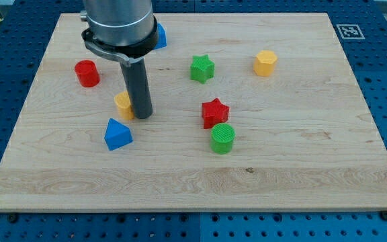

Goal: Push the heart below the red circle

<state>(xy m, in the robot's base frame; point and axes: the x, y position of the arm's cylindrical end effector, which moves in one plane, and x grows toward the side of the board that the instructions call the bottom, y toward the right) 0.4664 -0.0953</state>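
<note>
— Wooden table [301, 168] on a blue pegboard. Where's the heart?

— Yellow heart [123, 104] touches my tip [143, 115] on its left. Red circle [87, 73] sits up-left of the tip; blue block [117, 134] lower-left.

— Gripper?

— None fitted; only the rod.

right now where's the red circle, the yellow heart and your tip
red circle [87, 72]: camera view, top face
yellow heart [122, 103]: camera view, visible left part
my tip [143, 115]: camera view, rod's lower end
</note>
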